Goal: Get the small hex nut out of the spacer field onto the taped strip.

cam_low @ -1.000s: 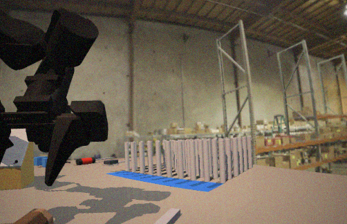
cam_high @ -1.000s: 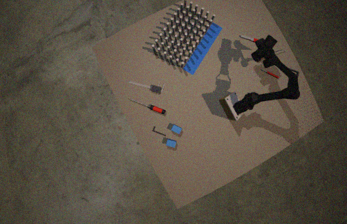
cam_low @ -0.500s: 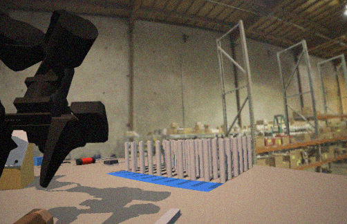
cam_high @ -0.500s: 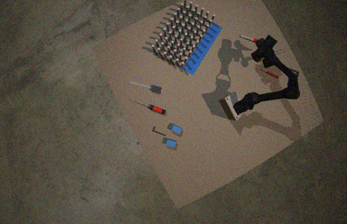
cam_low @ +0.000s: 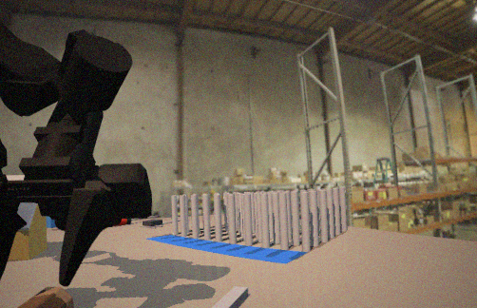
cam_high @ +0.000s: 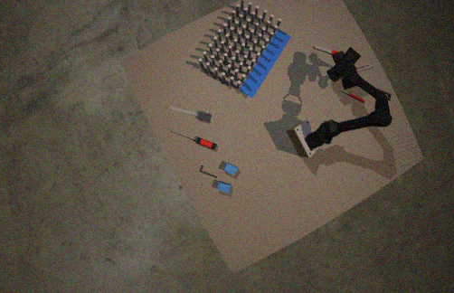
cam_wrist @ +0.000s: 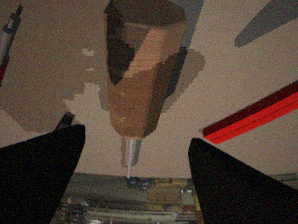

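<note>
Over the wooden handle, fingers spread

Above the wooden handle [cam_low: 48, 300] [cam_wrist: 145, 75], my gripper [cam_high: 338, 66] [cam_low: 30, 283] [cam_wrist: 137, 139] stands partly spread, with nothing pinched. I judge the handle light, stiff and sturdy; its flat facets should resist rolling better than a round grip would. I'd take it across the thick part, pads square on opposite facets, leaving the slim metal shaft [cam_wrist: 131, 155] free to reach. Held near the narrow end, it could swivel when the tip drags.

A red handle [cam_wrist: 255, 117] lies close beside my right-hand finger in the wrist view, so I want a straight lift. Between the spacers [cam_high: 241, 69] [cam_low: 248, 219] and me lies open table beyond the blue strip [cam_high: 278, 42] [cam_low: 220, 247]. I can't make out the nut; by the task it sits deep among those posts, where sideways room looks tight.
</note>
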